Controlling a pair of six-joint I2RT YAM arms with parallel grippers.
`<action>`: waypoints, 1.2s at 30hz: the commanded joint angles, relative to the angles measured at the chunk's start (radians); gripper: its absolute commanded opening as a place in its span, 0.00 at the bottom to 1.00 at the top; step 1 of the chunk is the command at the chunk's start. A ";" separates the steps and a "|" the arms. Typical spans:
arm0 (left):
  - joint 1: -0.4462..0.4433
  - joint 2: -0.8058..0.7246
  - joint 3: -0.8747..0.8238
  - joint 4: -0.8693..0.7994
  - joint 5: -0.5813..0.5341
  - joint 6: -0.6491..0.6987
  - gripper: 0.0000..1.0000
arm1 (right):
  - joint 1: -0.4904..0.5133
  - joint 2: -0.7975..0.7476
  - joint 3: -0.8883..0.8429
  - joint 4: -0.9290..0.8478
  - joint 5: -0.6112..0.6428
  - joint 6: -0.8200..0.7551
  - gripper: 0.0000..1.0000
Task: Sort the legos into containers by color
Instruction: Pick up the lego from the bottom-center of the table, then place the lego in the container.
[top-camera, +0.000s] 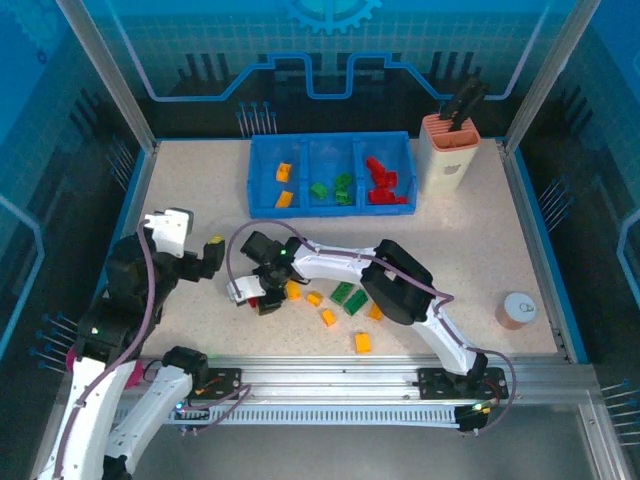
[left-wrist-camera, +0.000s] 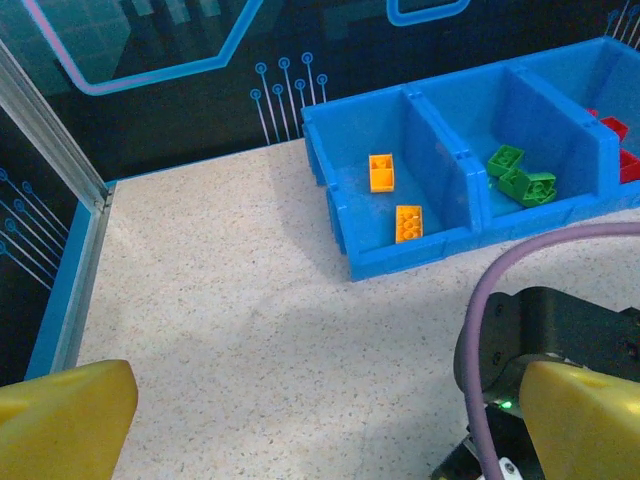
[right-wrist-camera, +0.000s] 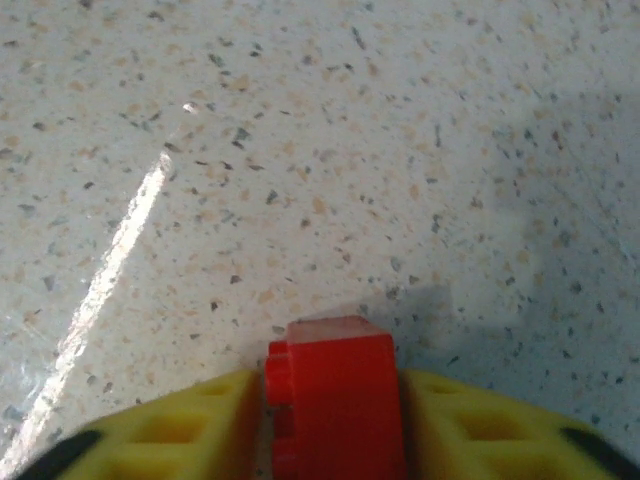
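Pinching a red lego (right-wrist-camera: 335, 400), right tool (top-camera: 262, 300) beside loose orange, green legos (top-camera: 343, 292).

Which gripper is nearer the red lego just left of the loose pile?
Right. The right gripper is closed on the red lego, a finger against each side. The left gripper is open and apart from it, to its left and slightly farther back.

blue tray (left-wrist-camera: 400, 255) holds two orange legos (left-wrist-camera: 381, 172), green legos (left-wrist-camera: 522, 182) in the next compartment
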 joint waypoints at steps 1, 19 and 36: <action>0.011 0.012 0.000 0.028 -0.027 0.022 0.99 | -0.023 0.017 0.008 -0.032 0.001 0.013 0.30; 0.011 0.108 -0.007 0.092 0.010 0.009 0.99 | -0.494 -0.451 -0.159 0.151 0.079 0.439 0.19; 0.011 0.267 0.038 0.136 0.036 -0.070 0.99 | -0.797 -0.103 0.288 -0.148 0.397 0.656 0.22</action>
